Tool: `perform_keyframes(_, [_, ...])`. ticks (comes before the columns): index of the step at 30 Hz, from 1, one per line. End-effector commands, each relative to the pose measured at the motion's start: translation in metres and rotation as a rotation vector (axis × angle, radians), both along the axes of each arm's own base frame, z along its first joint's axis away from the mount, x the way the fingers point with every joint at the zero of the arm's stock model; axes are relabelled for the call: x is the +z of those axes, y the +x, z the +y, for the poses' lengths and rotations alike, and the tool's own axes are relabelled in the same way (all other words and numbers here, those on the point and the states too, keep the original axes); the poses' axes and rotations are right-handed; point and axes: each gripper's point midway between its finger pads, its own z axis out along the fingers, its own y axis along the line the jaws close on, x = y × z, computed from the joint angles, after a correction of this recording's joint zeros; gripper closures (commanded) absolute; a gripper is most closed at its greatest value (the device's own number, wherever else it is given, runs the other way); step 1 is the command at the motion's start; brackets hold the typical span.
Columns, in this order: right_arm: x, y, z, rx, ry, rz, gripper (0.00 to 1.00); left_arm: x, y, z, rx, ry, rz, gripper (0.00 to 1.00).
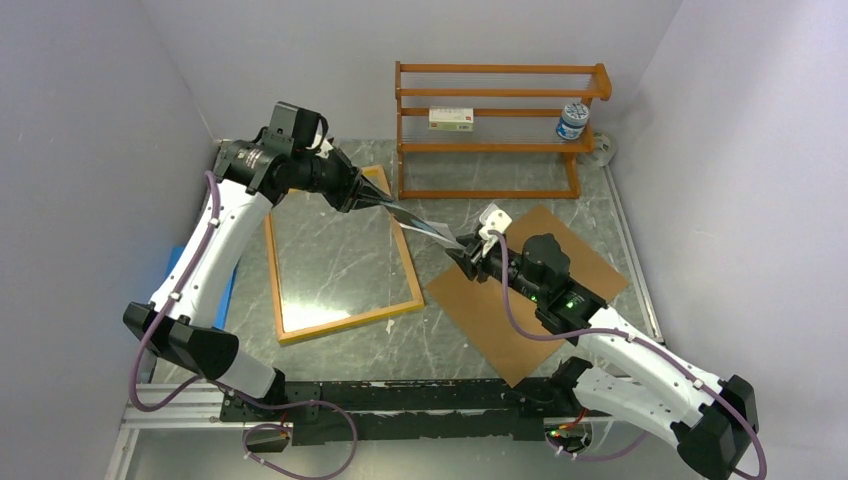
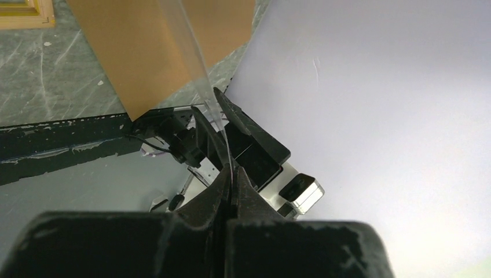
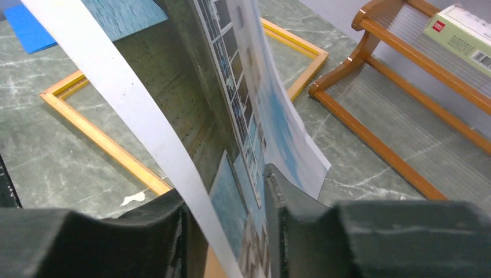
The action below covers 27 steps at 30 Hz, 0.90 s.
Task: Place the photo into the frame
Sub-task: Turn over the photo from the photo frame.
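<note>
Well, table (image 1: pixel 440 345): a dark green, stone-look top with pale veins. A black rail (image 1: pixel 420 395) runs along the near edge, where both arms are bolted.
Walls (image 1: pixel 300 50): plain pale grey, closing in the left, far and right edges.
Rack (image 1: pixel 500 146): orange-brown wood, upright at the far edge, right of the middle. A small white box (image 1: pixel 451 119) and a blue-and-white jar (image 1: pixel 573 121) sit on its middle shelf, the jar at the right end.
Frame (image 1: pixel 350 322): flat on the left half of the table and a little askew, its far corner near the rack's left foot. The green top shows through its opening.
Backing board (image 1: pixel 590 270): brown cardboard, flat on the right half, one corner turned toward the near edge. The right arm reaches over it.
Blue sheet (image 1: pixel 226 295): flat by the left edge, mostly hidden under the left arm.
Photo (image 1: pixel 425 224): off the table, in the air between the frame's right side and the backing board, reaching between the two claws. The right wrist view shows the building print on one face and plain white on the other, with the sheet bowed.
Left claw (image 1: pixel 385 204): clenched on the photo's far-left end. In its own wrist view the fingers meet with only the thin sheet between them.
Right claw (image 1: pixel 463 252): closing on the photo's other end. Its jaws stand narrowly apart, and the bowed sheet fills the gap and touches both fingers (image 3: pixel 284 197).
</note>
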Motion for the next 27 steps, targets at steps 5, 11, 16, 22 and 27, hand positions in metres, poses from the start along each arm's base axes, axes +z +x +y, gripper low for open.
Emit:
perform_keyframes(5, [0.017,0.011,0.003,-0.045,0.032,0.005,0.99,0.020,-0.009,0.006,-0.009,-0.046,-0.057,0.98])
perform_keyframes(11, [0.041,0.007,0.008,-0.017,0.095,-0.020,1.00,0.026,0.003,0.026,-0.015,0.111,-0.277,0.62])
perform_keyframes(16, [0.076,-0.002,0.020,0.060,0.157,-0.031,1.00,0.038,0.009,0.073,0.075,0.355,-0.507,0.10])
perform_keyframes(22, [0.119,-0.004,0.039,0.120,0.251,0.035,1.00,0.088,0.000,0.152,0.329,0.630,-0.773,0.06])
perform_keyframes(27, [0.120,0.017,0.068,0.065,0.206,0.202,1.00,0.118,-0.024,0.202,0.480,0.777,-0.869,0.06])
